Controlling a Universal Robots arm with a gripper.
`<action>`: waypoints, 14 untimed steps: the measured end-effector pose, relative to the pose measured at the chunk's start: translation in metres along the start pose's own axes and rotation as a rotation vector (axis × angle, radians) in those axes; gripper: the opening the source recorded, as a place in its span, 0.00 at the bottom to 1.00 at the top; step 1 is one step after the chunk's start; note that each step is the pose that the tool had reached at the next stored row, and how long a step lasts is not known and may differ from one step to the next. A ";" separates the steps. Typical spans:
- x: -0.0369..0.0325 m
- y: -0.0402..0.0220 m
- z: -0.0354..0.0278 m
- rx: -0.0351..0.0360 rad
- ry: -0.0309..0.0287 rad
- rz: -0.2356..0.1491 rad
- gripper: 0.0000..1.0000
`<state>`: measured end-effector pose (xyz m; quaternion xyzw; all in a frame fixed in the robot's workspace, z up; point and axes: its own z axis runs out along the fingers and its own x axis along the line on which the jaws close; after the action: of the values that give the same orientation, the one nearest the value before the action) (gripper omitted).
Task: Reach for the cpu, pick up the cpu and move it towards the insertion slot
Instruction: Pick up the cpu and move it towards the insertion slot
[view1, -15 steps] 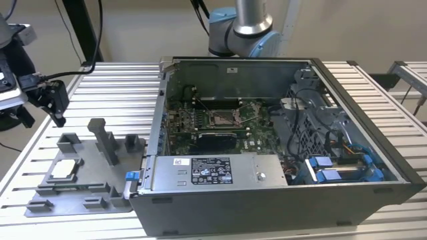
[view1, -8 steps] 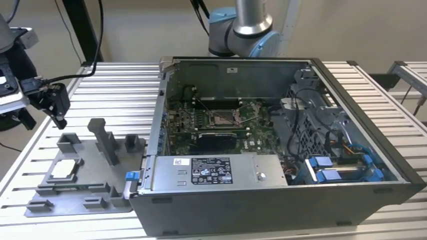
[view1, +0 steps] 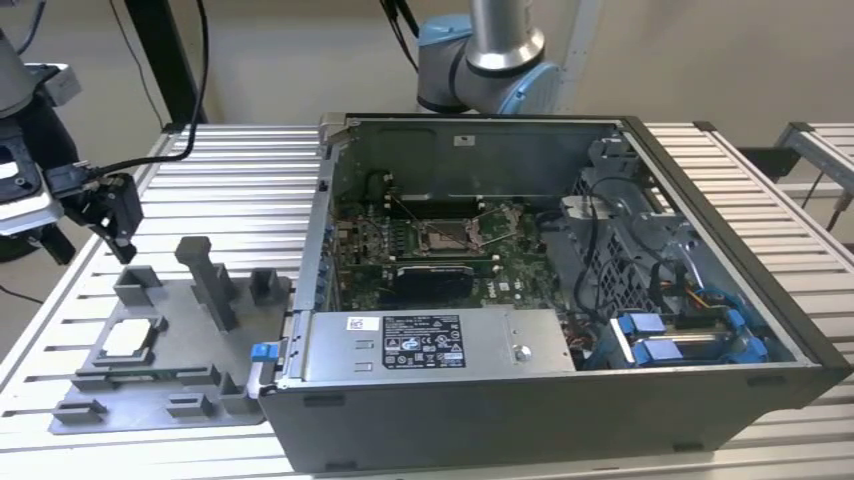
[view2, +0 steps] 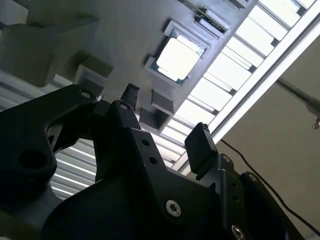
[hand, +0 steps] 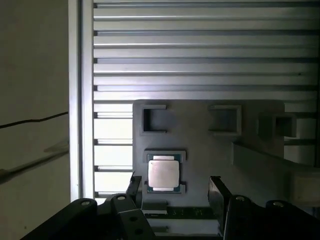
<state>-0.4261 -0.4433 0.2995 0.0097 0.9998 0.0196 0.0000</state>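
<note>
Reaching step: the jaws hung spread above the grey fixture (view1: 140, 405), with the cpu (hand: 163, 174) untouched in its pocket. Gripping it would need them lowered squarely astride its edges.

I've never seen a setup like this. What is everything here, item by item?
cpu: one, pale silver, seated in a pocket of the fixture plate.
fixture plate: one, grey with upright blocks, on the table at the exterior view's left.
computer case: one, dark grey, open, mid-table.
circuit board: one, green, inside the case.
insertion slot: one, silver frame with a dark centre, on the circuit board.
power supply: one, silver box, along the case's near edge.
table: one, silver slats, under everything.
arm: one, silver and blue, behind the case.
gripper: one, black, open and empty, above the fixture plate, apart from the cpu.
</note>
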 end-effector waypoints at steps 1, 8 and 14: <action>0.0002 0.0000 0.0011 0.0000 0.0000 0.001 1.00; 0.0034 -0.0004 0.0095 0.0001 -0.0003 0.008 1.00; 0.0053 -0.0010 0.0171 0.0001 -0.0004 0.011 1.00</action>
<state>-0.4314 -0.4435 0.2824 0.0153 0.9997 0.0195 0.0001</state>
